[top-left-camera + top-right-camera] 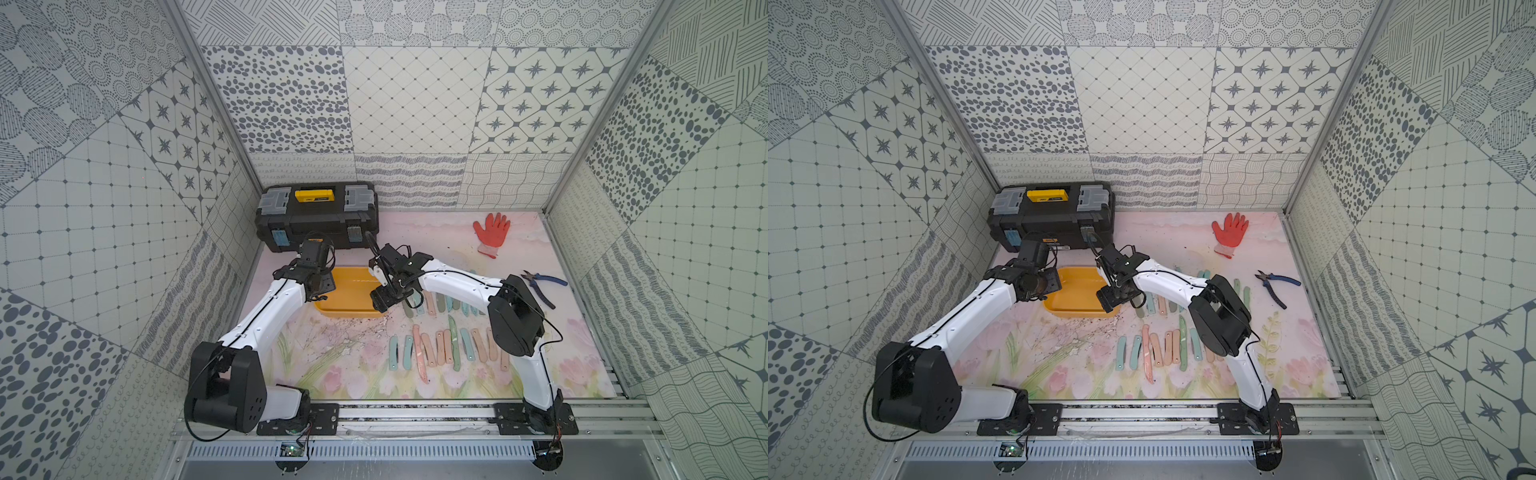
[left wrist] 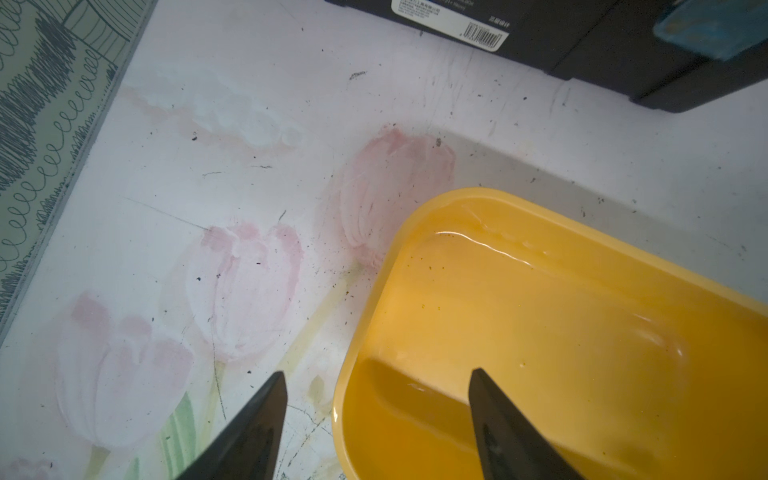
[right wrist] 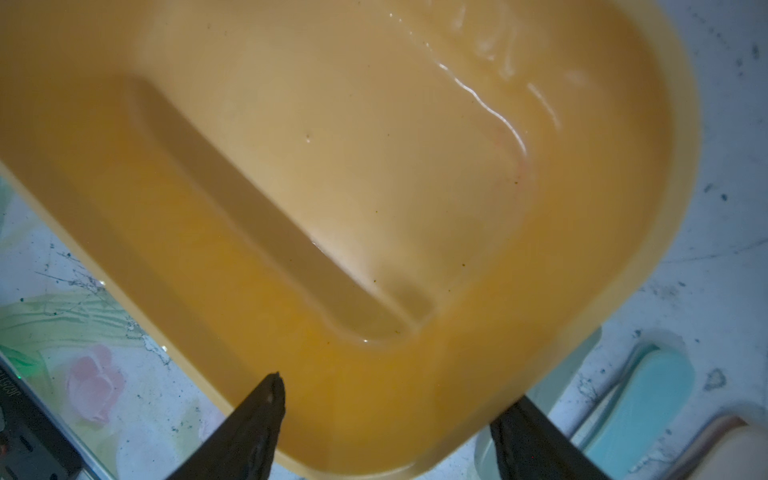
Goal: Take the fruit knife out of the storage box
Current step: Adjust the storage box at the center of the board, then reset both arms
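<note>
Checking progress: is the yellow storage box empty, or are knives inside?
Empty where visible: the storage box floor is bare in both wrist views.

We found the floral tabletop [image 1: 340,365] bearing a black toolbox [image 1: 316,212], the storage box [image 1: 353,291], an orange glove [image 1: 491,232], pliers [image 1: 542,286] and 2 rows of fruit knives [image 1: 455,349].

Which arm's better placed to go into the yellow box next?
Right, probably. The left gripper and right gripper both hang open across the storage box rim, but the right wrist view takes in nearly the whole interior, and that arm is beside the laid-out knives. No knife shows inside.
</note>
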`<state>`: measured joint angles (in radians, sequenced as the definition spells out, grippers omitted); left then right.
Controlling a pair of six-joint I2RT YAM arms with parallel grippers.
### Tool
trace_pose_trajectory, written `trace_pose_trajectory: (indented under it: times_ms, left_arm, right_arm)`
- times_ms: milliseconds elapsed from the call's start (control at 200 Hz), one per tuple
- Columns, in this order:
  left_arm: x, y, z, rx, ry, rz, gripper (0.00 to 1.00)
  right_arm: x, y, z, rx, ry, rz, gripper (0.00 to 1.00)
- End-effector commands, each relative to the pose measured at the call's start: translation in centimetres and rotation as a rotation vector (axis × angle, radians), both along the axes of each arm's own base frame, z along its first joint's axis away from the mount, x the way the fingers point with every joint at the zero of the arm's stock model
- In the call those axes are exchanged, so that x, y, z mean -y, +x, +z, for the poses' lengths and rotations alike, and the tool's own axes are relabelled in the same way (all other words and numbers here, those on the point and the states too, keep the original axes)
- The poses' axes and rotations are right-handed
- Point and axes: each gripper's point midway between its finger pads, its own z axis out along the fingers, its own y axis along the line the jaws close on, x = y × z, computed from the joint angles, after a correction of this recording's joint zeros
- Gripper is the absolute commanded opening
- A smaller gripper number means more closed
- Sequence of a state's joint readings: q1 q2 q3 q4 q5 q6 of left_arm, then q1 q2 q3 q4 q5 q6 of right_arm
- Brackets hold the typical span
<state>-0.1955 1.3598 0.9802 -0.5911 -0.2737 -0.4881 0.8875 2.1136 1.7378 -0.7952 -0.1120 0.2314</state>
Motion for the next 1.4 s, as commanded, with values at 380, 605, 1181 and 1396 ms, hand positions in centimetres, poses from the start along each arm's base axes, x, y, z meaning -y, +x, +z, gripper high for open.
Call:
trace_pose_trajectory:
  times_ms: [380, 605, 1181, 1396]
  left_arm:
    - [-1.4, -0.1, 2.7, 0.087, 0.038, 0.054, 0.76]
    - [-3.6, -1.4, 6.0, 0.224, 0.091, 0.152, 0.96]
    - [-6.1, 1.0, 10.3, 0.622, 0.369, 0.202, 0.99]
    - [-6.0, 2.1, 8.0, 0.7, 0.458, 0.16, 0.99]
  right_arm:
    - [-0.2, 1.3, 8.9, 0.213, 0.147, 0.005, 0.9]
    - [3.8, 4.0, 12.9, 0.354, 0.154, -0.089, 0.98]
    - [29.5, 11.1, 21.7, 0.943, 0.141, -0.646, 0.98]
    - [34.7, 10.0, 18.3, 1.02, 0.115, -0.732, 0.98]
